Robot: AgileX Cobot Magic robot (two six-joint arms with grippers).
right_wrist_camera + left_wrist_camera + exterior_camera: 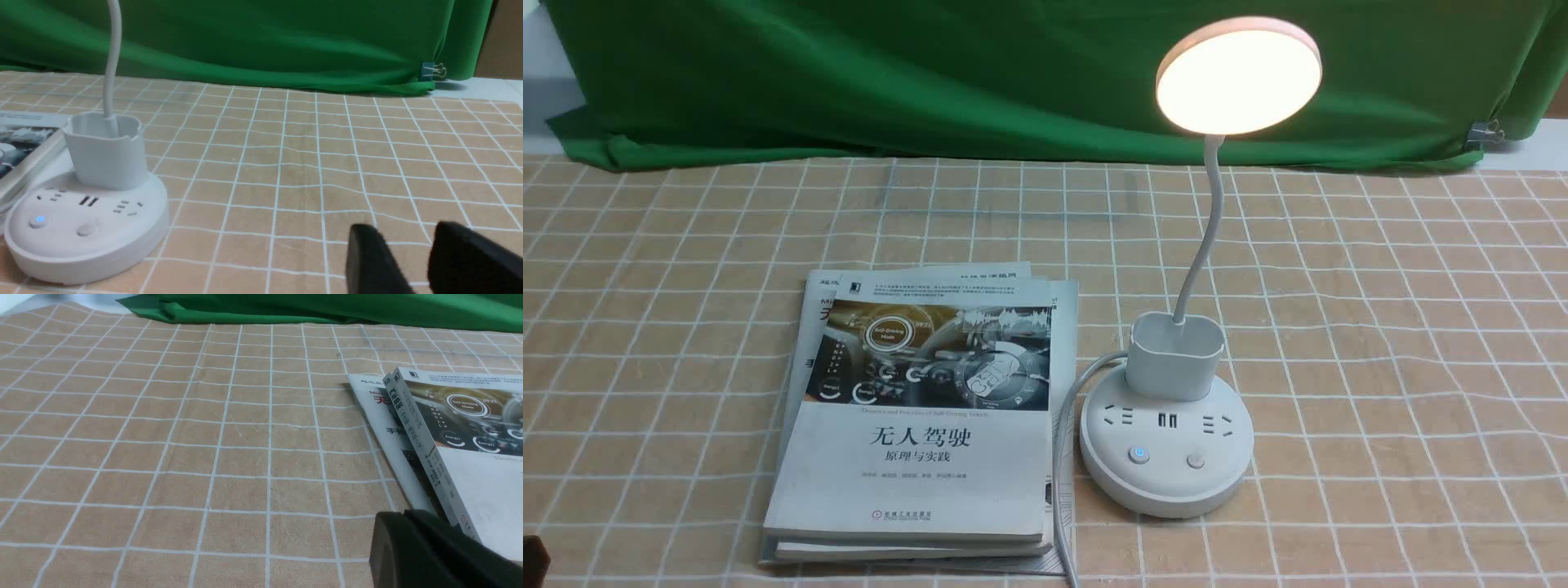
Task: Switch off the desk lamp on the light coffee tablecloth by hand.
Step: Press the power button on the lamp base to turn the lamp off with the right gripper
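The desk lamp (1176,359) stands on the light coffee tablecloth (1405,327), a little right of the counter's middle and closer to the near edge than to the far one. Its round head (1238,75) glows warm white (so the lamp is on) and tilts toward the near edge at the top of a thin curved neck that rises from the cup holder. On the round base, the left button (1138,454) shows a small blue light and the right button (1195,461) is plain. A white cable (1063,425) leaves the base on its left side and runs toward the near edge. Just beside it, on the left, lies a stack of books (923,457), its lower end close to the near edge. A green backdrop cloth (931,73) hangs along the far edge, with a binder clip (1486,132) near the far right corner. The right gripper (404,232) hovers low over bare cloth, right of the lamp base and apart from it. Its two black fingers (367,261) have a clear gap between them and hold nothing. The left gripper (429,547) shows only as a dark mass beside the books' near left corner. It is shut, and nothing is seen in its grasp.
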